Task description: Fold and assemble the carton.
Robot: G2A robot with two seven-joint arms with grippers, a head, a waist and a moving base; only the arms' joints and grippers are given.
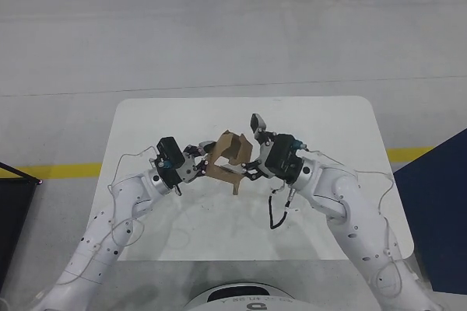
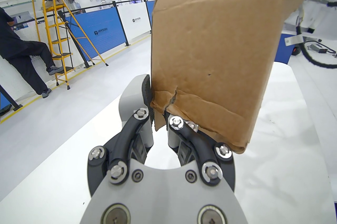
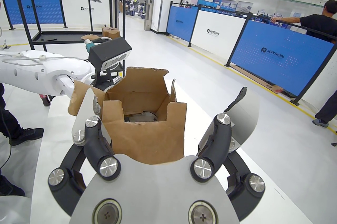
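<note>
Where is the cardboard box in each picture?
Top view: carton over the white table's middle.
Left wrist view: carton close up, pinched by the left pincer.
Right wrist view: carton inside the open right pincer.
Shared landmark: the white table.

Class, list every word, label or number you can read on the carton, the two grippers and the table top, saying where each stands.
The carton: none; plain brown card on every face shown.
The left gripper: none.
The right gripper: none.
The table: none.
</note>
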